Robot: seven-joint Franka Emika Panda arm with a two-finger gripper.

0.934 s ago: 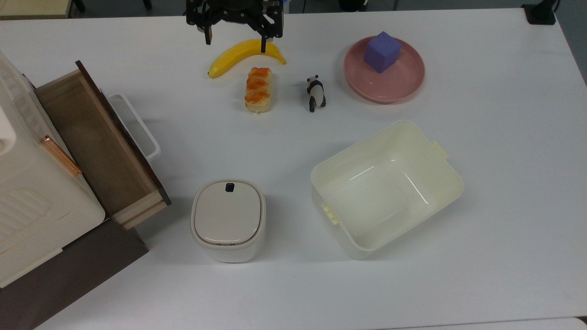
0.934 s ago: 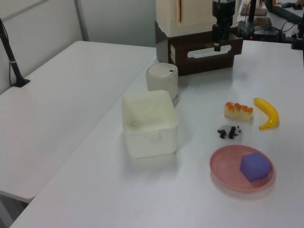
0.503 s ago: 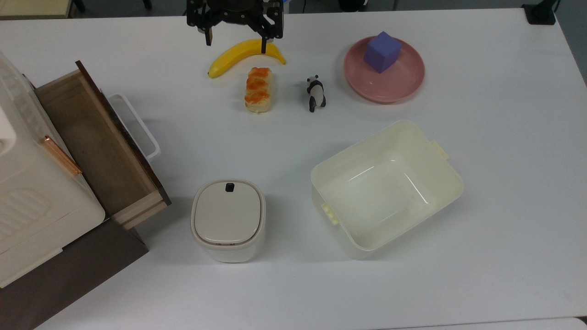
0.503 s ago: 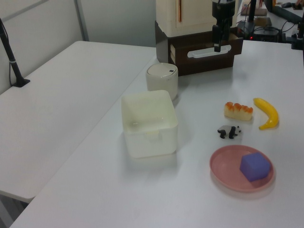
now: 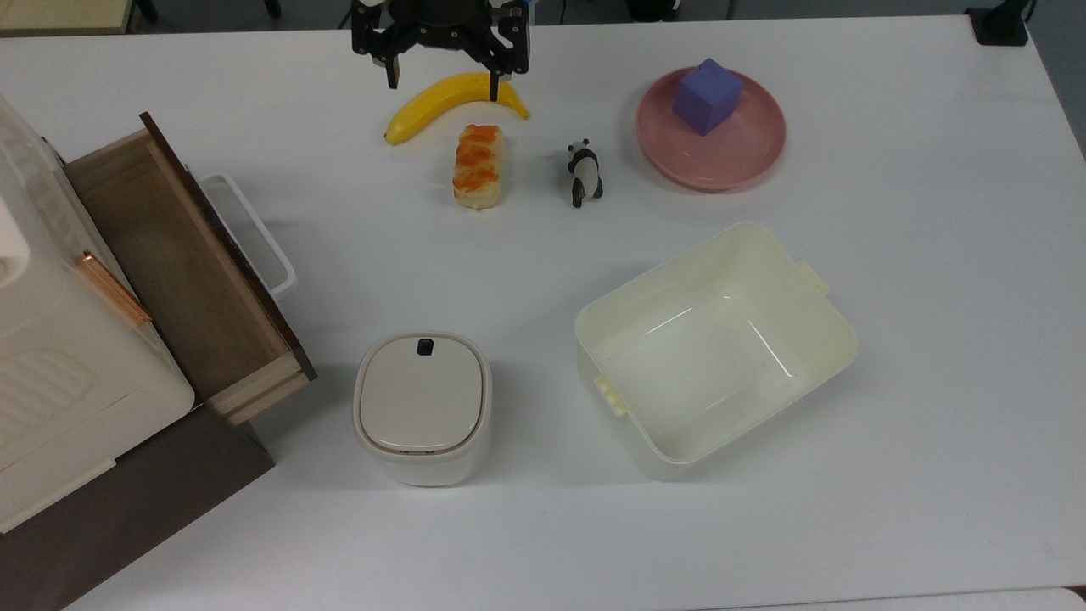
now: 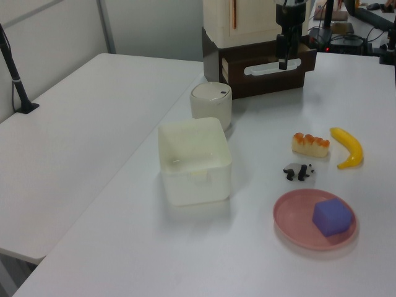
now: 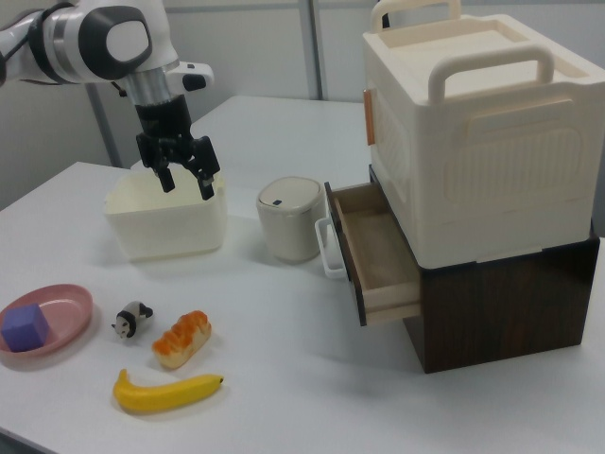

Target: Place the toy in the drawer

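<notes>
Gripper spread wide and empty above banana; toy free-standing, drawer open for receiving.

My end effector hangs at the top edge of the top view, pointing straight down, and my two dark fingers are spread wide apart with nothing between them. In the right view my arm comes in from the upper left, white and grey links bending at a rounded joint, then my wrist drops vertically to the black end effector. There the fingers splay outward like an upside-down V, tips lowest, held in the air above the desk. In the left view my end effector shows far back, a slim dark vertical shape hanging down.
</notes>
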